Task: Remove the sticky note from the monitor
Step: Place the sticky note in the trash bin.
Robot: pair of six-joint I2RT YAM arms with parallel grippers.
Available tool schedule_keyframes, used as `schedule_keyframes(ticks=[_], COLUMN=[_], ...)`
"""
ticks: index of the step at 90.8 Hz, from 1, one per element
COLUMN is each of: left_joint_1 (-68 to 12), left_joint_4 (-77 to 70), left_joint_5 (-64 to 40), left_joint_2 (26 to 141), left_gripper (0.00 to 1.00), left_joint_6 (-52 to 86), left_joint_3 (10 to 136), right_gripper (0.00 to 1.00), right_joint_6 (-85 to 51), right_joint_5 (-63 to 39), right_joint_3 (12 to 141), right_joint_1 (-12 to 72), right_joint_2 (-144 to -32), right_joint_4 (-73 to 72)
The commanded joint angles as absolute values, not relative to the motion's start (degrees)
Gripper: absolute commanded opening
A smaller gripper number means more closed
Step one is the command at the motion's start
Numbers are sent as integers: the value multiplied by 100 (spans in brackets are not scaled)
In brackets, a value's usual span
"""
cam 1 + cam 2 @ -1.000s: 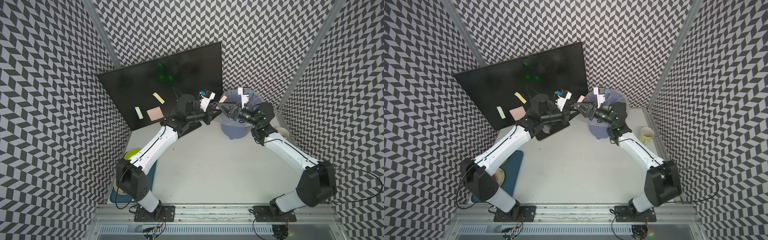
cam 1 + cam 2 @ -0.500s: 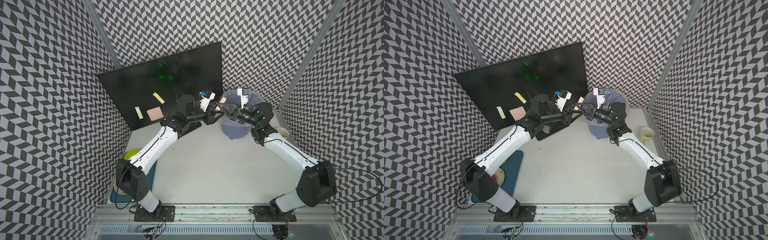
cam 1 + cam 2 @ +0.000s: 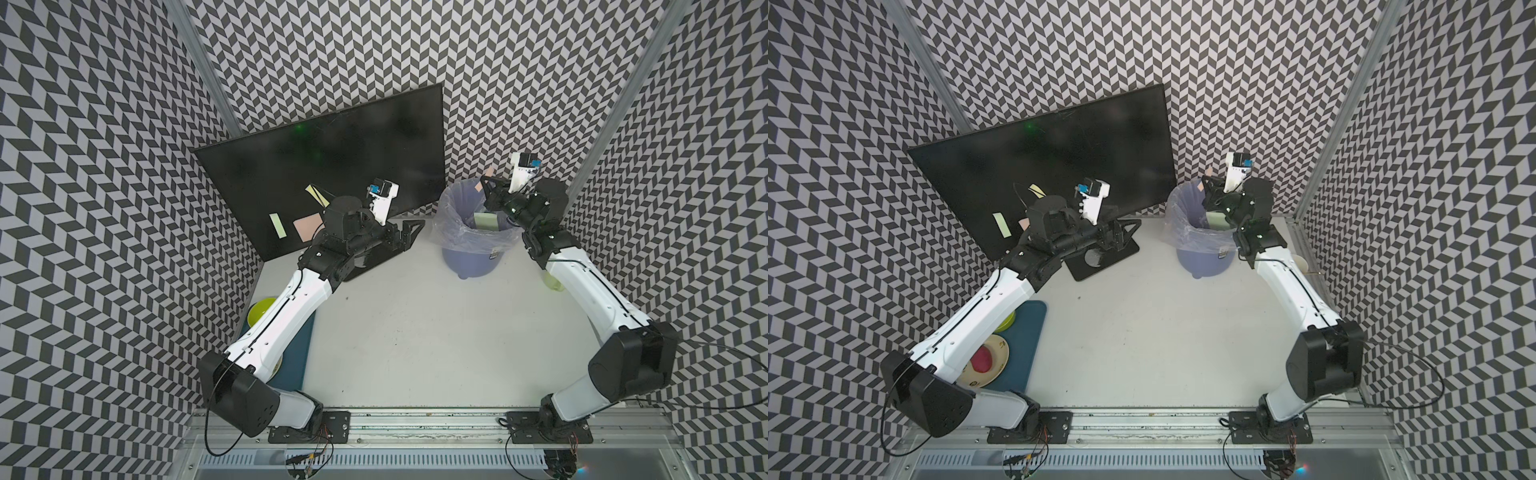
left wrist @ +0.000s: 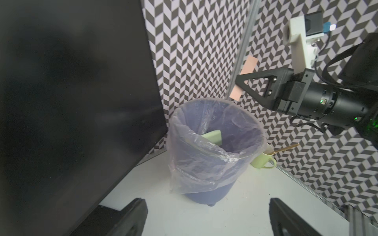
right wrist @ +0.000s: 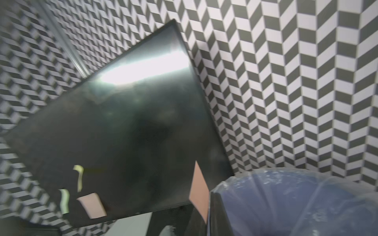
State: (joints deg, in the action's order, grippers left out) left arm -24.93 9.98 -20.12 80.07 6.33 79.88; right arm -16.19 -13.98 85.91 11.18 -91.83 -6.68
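My left arm [image 3: 286, 307]: stretched forward, wrist level | my left end effector [image 3: 411, 233]: fingers spread wide | my right arm [image 3: 590, 291]: stretched forward, wrist turned inward | my right end effector [image 4: 240, 81]: fingers pinched together, pointing toward my left side

right end effector [image 3: 1205, 183]: grips sticky note [image 3: 1200, 188] | above bin [image 3: 1174, 226] | left end effector [image 3: 1126, 227]: jaws apart, by monitor [image 3: 1059, 153]
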Motion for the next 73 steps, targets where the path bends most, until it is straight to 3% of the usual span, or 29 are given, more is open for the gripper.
schedule_keyframes(ticks=[1,25,44,62,73], left_joint_1=[-2250,-1685,-1231,-955,-753], left_joint_4=[942,883,766,739,645], left_joint_5=[-1517,-1072,-1124,-1163,-1251], left_joint_2=[7832,7536,7231,6981,6813], left_gripper=[100,100,100,100,100], left_joint_6=[824,1368,1692,1842,1977], left_joint_3=[7733,7313,6961,6670,6405], right_gripper=[13,31,71,95,99], right_joint_6=[-814,-503,-383,-277,-127], right_joint_5=[-368,-241,-420,-645,-555], right_joint_3=[9081,9809,9906,9563,9411], right_joint_1=[1047,1046,1046,1056,1063], right_joint_2=[-9643,-10201,-10140,-9723,-9519], right_joint_4=[52,594,795,714,716])
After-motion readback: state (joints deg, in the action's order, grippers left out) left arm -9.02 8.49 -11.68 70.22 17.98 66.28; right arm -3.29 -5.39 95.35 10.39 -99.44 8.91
